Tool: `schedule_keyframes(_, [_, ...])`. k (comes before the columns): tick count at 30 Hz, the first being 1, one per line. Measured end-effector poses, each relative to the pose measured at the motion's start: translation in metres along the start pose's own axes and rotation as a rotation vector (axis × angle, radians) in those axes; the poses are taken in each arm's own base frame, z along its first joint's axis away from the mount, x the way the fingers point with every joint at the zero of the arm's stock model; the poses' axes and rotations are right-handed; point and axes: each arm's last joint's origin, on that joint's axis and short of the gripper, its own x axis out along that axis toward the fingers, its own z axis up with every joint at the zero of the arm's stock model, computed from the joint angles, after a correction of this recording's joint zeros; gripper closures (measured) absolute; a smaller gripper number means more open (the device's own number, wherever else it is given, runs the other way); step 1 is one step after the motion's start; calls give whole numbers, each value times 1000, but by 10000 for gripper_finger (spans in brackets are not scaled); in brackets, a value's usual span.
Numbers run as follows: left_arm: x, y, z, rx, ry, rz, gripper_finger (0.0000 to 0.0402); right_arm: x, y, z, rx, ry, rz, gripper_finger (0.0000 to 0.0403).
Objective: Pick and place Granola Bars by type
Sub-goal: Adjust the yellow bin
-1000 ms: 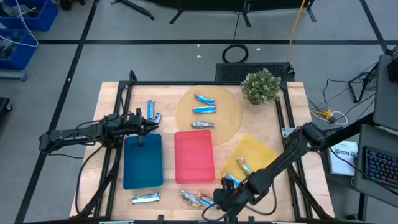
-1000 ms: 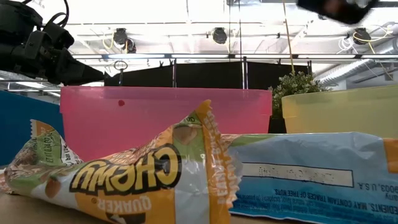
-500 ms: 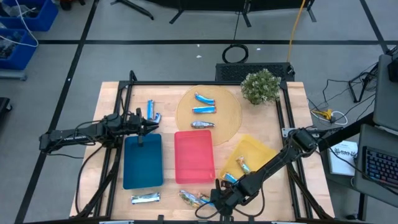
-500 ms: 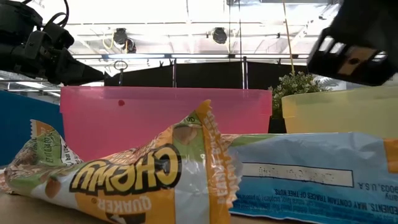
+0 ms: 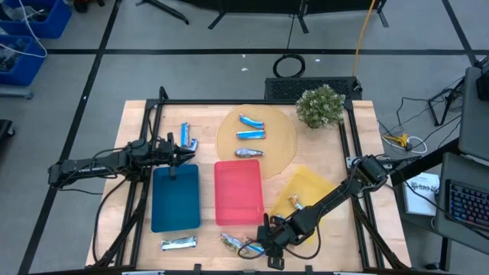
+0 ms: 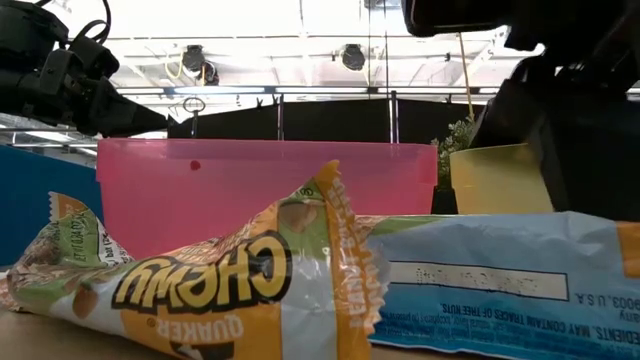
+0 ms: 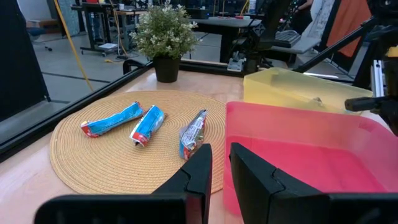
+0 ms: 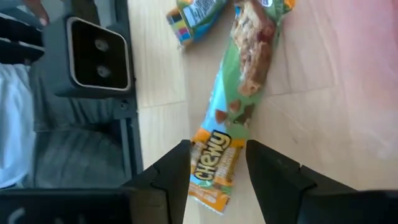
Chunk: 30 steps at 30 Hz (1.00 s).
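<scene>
Two granola bars lie at the table's near edge: a green-and-orange Chewy bar and a blue-wrapped one. My right gripper is low over them and open, one finger on each side of the Chewy bar's orange end. I cannot tell whether the fingers touch it. Two bars lie in the yellow tray. Three bars rest on the round woven mat. My left gripper hovers at the blue tray's far edge, narrowly open and with nothing between its fingers.
A red tray sits between the blue and yellow trays. Two bars lie at the far left. A silver-blue bar lies near the front left. A potted plant stands at the far right. A camera box sits at the near edge beside the bars.
My right gripper has come down over the Chewy bars. In the low view its arm has dropped in front of the yellow tray. My left arm and all the bars have stayed where they were.
</scene>
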Motion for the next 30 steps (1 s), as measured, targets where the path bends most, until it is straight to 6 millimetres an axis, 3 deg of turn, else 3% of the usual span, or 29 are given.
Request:
schedule_keyframes(17, [0, 0, 0, 0, 0, 0, 339, 0, 2, -1, 41, 27, 47, 259])
schedule_keyframes(30, [0, 0, 0, 0, 0, 0, 339, -1, -12, 6, 33, 54, -3, 259])
